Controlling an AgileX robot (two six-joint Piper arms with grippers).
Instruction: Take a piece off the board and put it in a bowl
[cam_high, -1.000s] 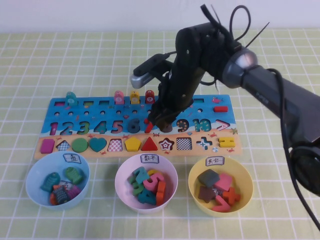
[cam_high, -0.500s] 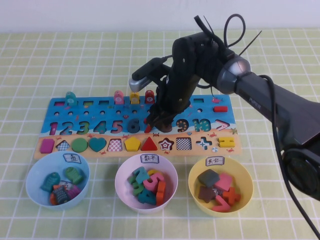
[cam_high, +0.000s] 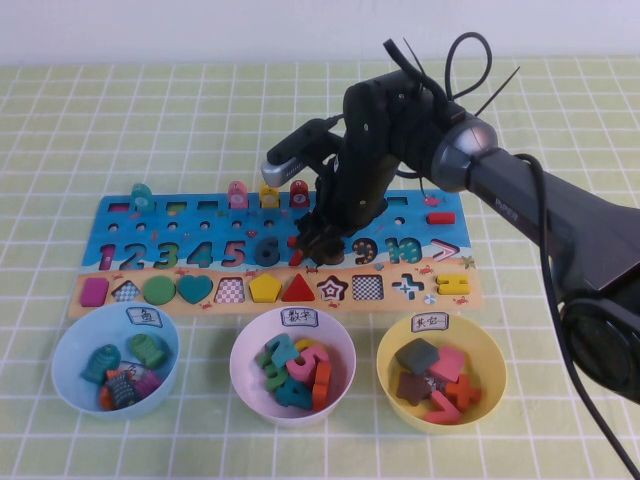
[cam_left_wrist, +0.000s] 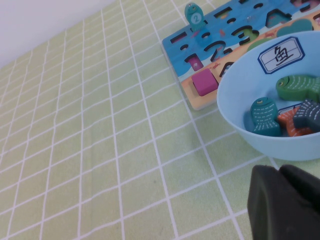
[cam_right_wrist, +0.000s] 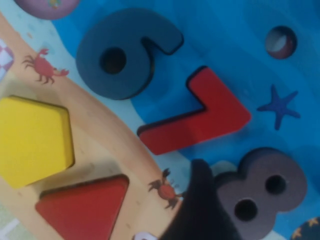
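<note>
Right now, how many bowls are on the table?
3, in a row before the board: blue bowl left, pink bowl middle, yellow bowl right. None looks hidden.

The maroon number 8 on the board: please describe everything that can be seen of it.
The piece is a flat, wooden-looking dark maroon-brown 8 with two round holes. It lies flat on the board, beside the red 7. A dark finger of the right gripper stands against its edge. The left gripper is parked beside the blue bowl.
</note>
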